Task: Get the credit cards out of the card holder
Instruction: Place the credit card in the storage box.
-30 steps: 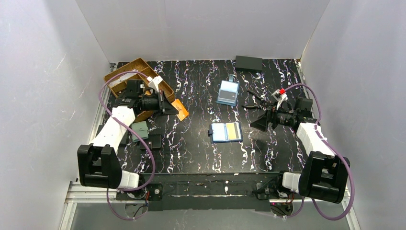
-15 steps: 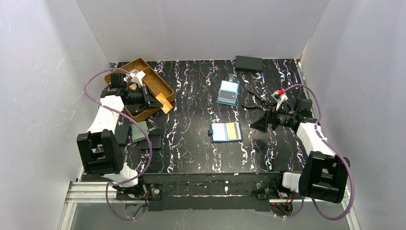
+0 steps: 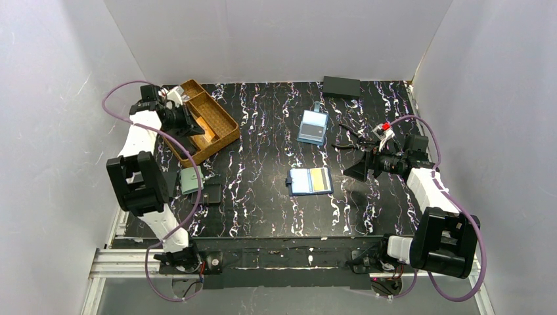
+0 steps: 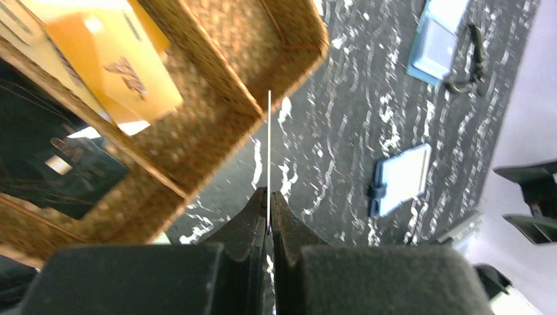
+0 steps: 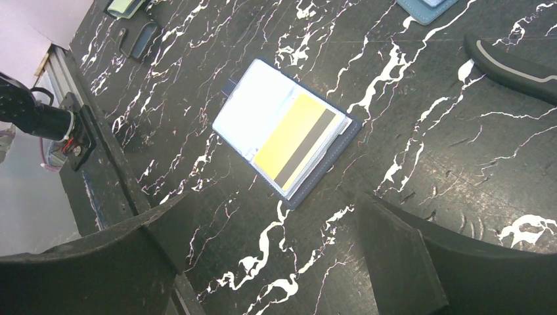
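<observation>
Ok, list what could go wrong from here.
1. The left jaws hold the card edge-on beside the wall of the basket; released here, it might catch the rim or fall outside.
2. The card holder lies unpinned with a yellow card inside; pulling with the open right jaws alone may drag it.

Left hand point(image 4: 268, 199) pinched tight, right hand point(image 5: 276, 230) fingers wide apart.

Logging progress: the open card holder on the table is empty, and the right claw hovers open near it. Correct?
No. The holder has a yellow card in it, as the right wrist view shows. It does lie open on the table, the right claw open near it.
</observation>
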Robot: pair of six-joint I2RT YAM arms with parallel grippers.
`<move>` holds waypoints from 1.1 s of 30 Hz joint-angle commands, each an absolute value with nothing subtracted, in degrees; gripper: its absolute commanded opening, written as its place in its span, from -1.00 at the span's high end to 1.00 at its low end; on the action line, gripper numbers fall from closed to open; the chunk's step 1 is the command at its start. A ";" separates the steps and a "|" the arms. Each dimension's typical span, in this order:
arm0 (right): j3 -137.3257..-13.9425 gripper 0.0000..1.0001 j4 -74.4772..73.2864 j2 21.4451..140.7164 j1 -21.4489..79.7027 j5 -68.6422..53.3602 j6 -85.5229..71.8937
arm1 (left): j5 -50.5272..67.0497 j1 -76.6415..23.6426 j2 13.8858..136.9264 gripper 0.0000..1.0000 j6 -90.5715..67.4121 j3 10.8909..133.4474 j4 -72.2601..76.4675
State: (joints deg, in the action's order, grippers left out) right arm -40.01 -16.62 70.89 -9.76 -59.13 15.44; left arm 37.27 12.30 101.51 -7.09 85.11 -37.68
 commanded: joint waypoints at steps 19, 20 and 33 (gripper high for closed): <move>-42.63 -0.97 -17.05 72.00 -10.37 -62.30 16.35 | 15.31 13.10 118.63 0.49 -7.81 108.95 -46.20; -42.63 -0.97 -17.05 71.94 -10.38 -62.31 16.40 | 13.69 13.16 117.35 0.42 -8.27 109.36 -45.87; -42.22 -0.97 -19.13 68.73 -10.59 -60.62 20.63 | 31.97 16.99 74.89 -0.97 -35.25 61.57 0.44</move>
State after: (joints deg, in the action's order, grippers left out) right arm -40.10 -17.56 71.58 -10.15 -60.48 17.03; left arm 15.35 13.98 83.48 -19.37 74.65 -19.34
